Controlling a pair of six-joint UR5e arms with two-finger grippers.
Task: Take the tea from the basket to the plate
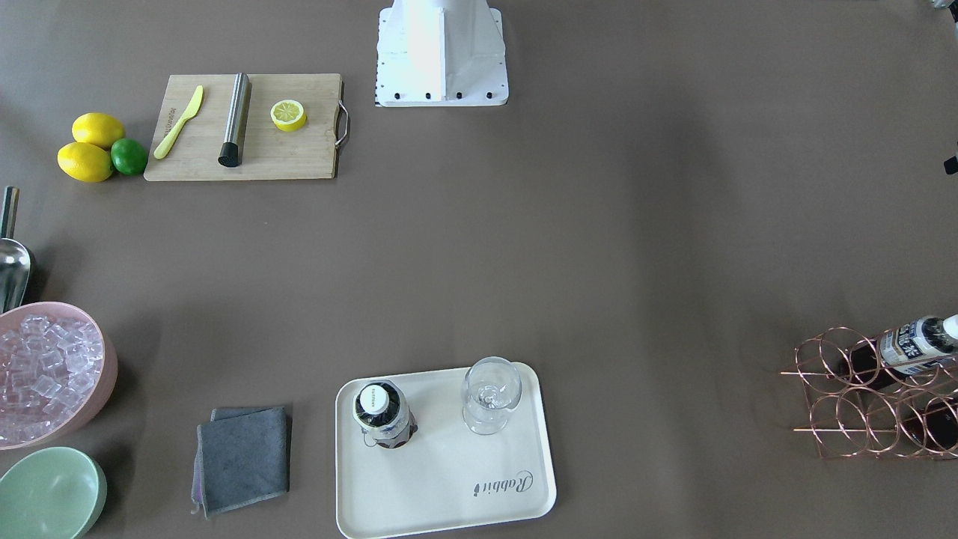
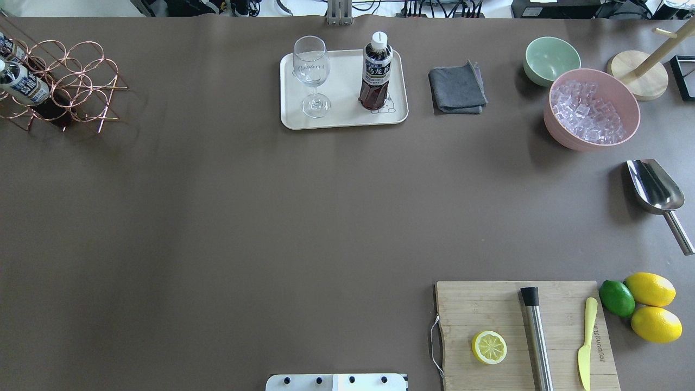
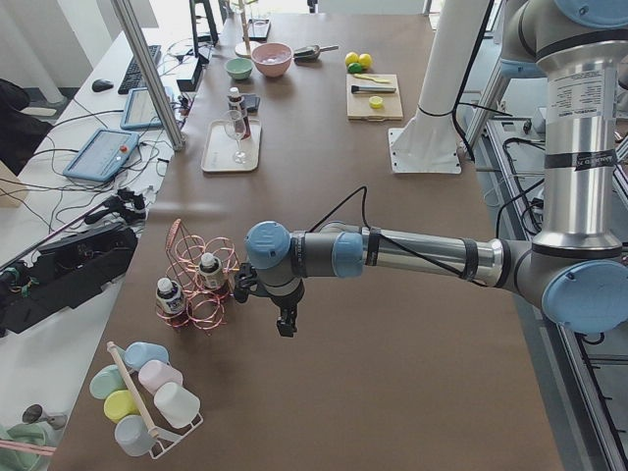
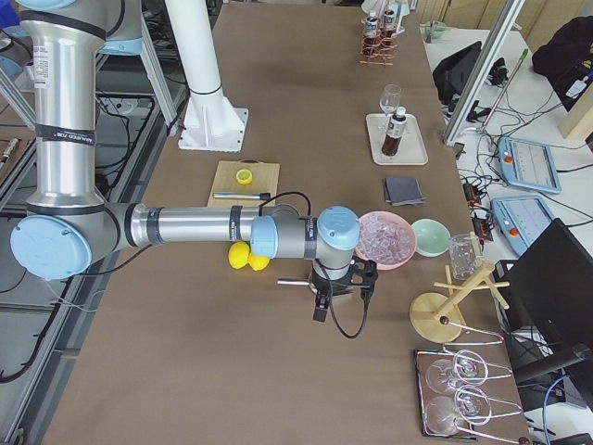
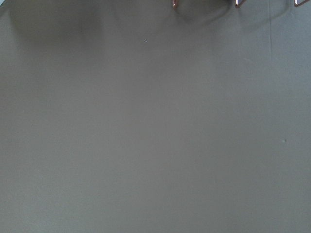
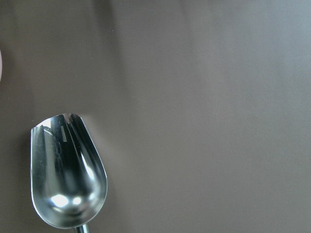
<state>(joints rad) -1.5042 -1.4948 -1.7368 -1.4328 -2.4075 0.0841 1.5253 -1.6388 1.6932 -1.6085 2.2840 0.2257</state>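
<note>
One tea bottle (image 1: 383,414) stands upright on the cream plate (image 1: 449,486), beside a stemmed glass (image 1: 490,393); both show in the overhead view, bottle (image 2: 376,70) and plate (image 2: 343,118). Two more tea bottles (image 3: 169,294) stand in the copper wire basket (image 2: 70,87) at the table's left end. My left gripper (image 3: 285,321) hangs over the table next to the basket (image 3: 201,285), holding nothing that I can see. My right gripper (image 4: 320,311) hangs near the pink bowl. I cannot tell whether either gripper is open or shut.
A pink bowl of ice (image 2: 591,108), a green bowl (image 2: 551,60), a grey cloth (image 2: 457,89) and a metal scoop (image 2: 657,190) are at the right. A cutting board (image 2: 524,334) with a lemon half, a knife and a steel tube lies near, with lemons and a lime beside it.
</note>
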